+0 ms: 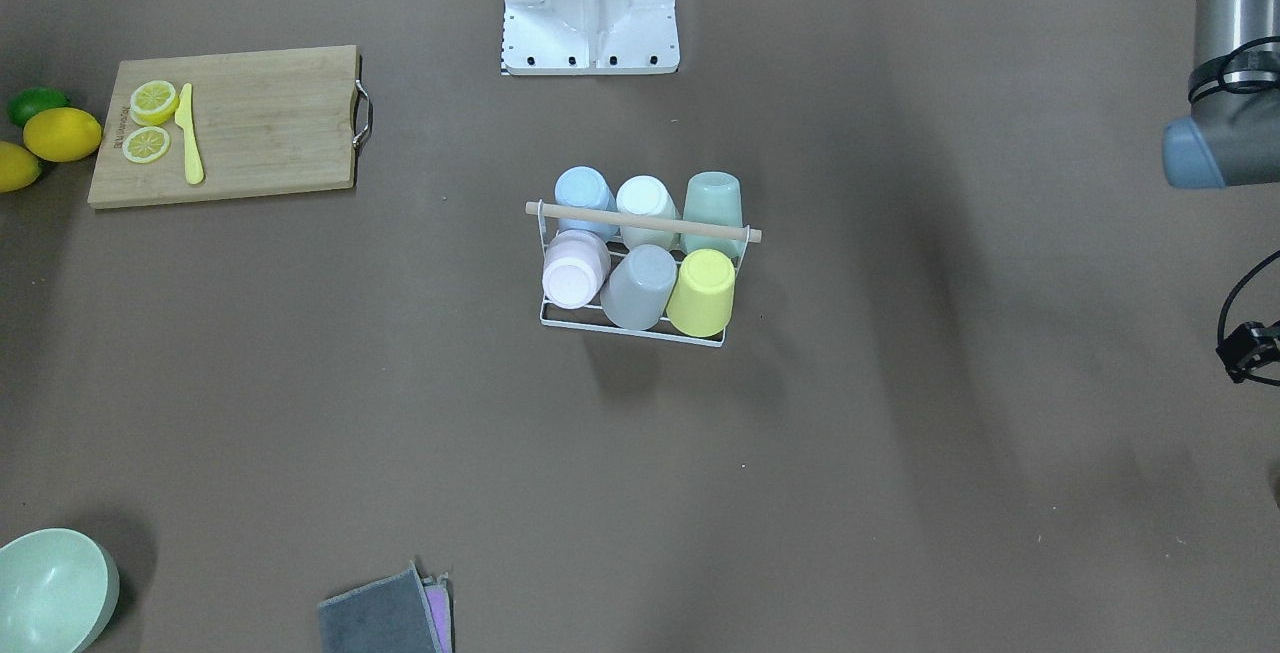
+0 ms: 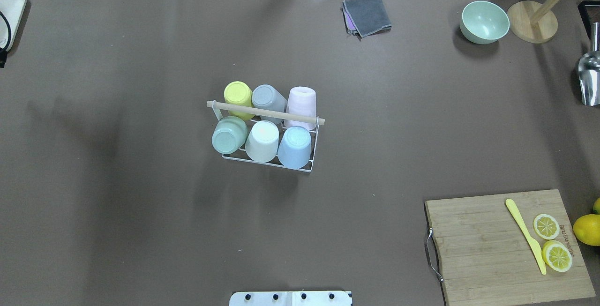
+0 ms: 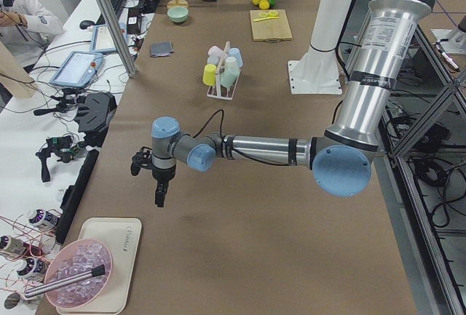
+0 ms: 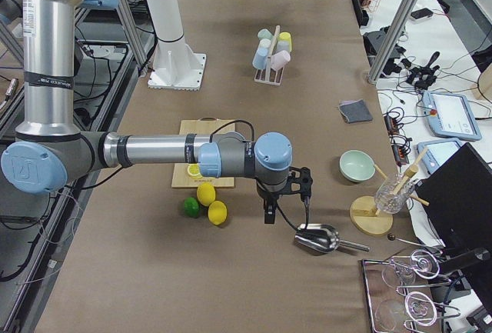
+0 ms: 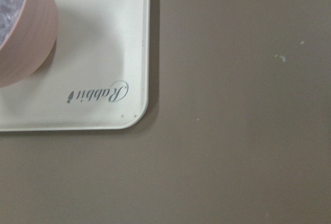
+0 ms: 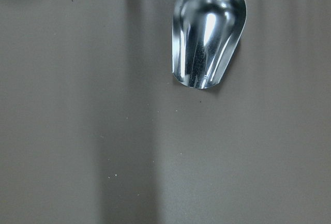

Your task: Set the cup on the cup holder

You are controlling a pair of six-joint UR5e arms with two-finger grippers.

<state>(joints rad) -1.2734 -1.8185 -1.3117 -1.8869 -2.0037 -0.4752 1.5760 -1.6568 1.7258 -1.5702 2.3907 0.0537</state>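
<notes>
The cup holder [image 2: 265, 112], a white wire rack with a wooden rod handle, stands mid-table. Several pastel cups sit upside down on its pegs, among them a yellow cup [image 2: 238, 94], a pink cup [image 2: 301, 101] and a blue cup [image 2: 296, 145]. The rack also shows in the front view [image 1: 640, 222]. My left gripper [image 3: 159, 197] hangs over the table's left end next to a white tray, far from the rack. My right gripper [image 4: 268, 216] hangs at the right end beside a metal scoop. Both grippers are open. Neither wrist view shows fingers.
A wooden cutting board [image 2: 506, 245] holds lemon slices and a yellow knife, with lemons and a lime beside it [image 4: 207, 194]. A green bowl [image 2: 484, 21], a grey cloth [image 2: 368, 14] and a wooden stand [image 2: 532, 27] are at the far edge. The metal scoop [image 6: 207, 32] and the white tray [image 5: 93, 69] lie under the wrists.
</notes>
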